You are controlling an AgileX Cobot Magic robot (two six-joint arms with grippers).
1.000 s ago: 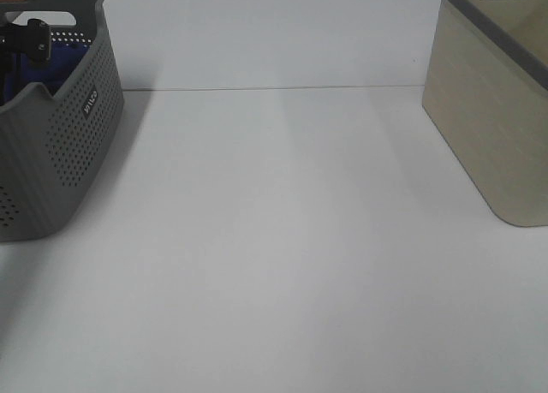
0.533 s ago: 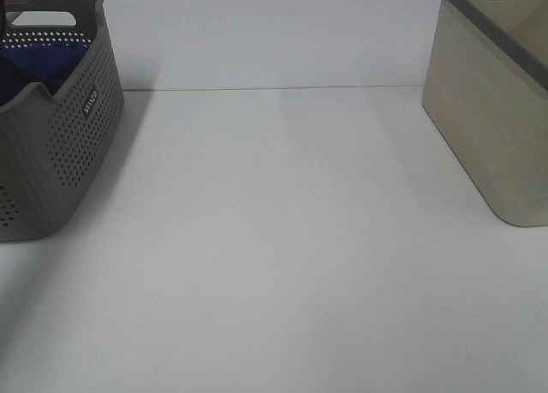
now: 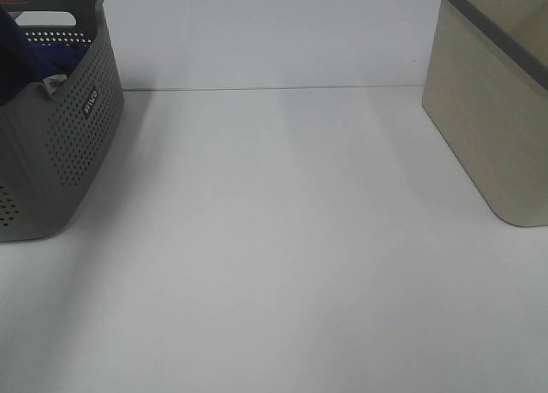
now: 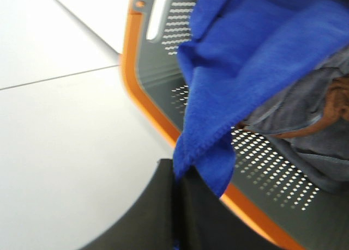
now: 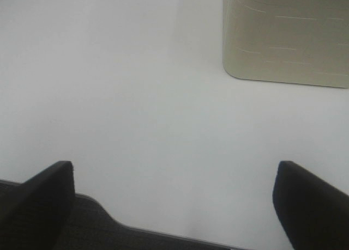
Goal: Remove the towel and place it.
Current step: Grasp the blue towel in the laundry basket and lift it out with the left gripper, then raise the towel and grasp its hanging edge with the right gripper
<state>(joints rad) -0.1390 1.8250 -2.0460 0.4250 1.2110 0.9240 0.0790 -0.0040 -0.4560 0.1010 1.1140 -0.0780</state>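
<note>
At the far left of the surface (image 3: 282, 239), my left tool (image 4: 176, 176) is pressed together on the towel (image 4: 245, 59), pinching its blue edge between the two black fingers. From that pinch the cloth spreads out wide over the grey basket (image 3: 68, 145), so most of it hangs above the basket's inside rather than lying flat in it. From the wrist camera I see the basket's orange rim (image 4: 147, 103) just beside the pinched edge, with the perforated grey wall and floor behind the cloth. A grey garment (image 4: 305, 130) with brown trim lies in the basket under the towel. From the high camera, the towel shows as a dark blue band rising out of the basket toward the upper left corner, where it leaves the frame; my left tool itself is out of sight there.

My right tool (image 5: 174, 171) is spread wide and holds nothing, hanging over bare white surface. The beige basket (image 5: 283, 37) stands near it on the right side, well apart from the grey one.
</note>
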